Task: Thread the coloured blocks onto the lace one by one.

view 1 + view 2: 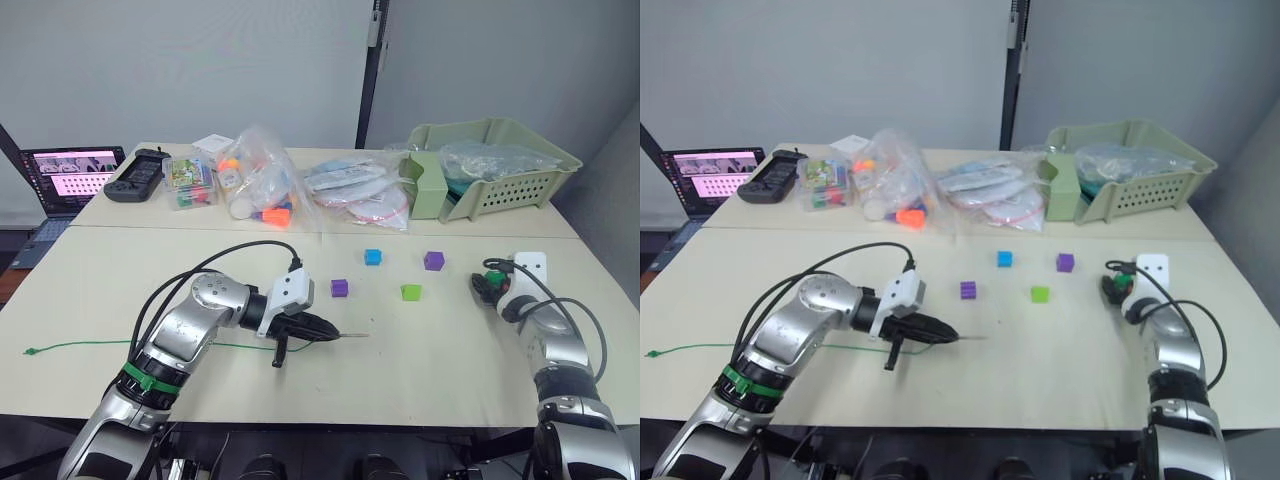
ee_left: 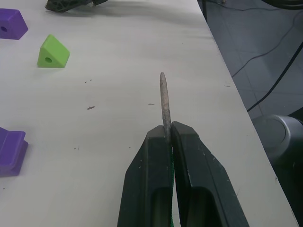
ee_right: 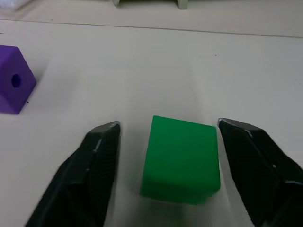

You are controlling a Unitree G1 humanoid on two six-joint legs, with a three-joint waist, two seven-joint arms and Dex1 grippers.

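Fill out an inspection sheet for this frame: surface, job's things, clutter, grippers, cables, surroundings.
Surface: pale table, a seam running across it behind the blocks.
Job's things: lace trails toward the robot's left, its grey tip free; two purple blocks, a blue block and a lime block lie loose; dark green block on the table.
Clutter: bags of toys, green basket, black controller.
Grippers: left gripper shut on the lace; right gripper open, fingers either side of the dark green block.
Cables: black cables loop over the left arm.
Surroundings: laptop, grey wall.
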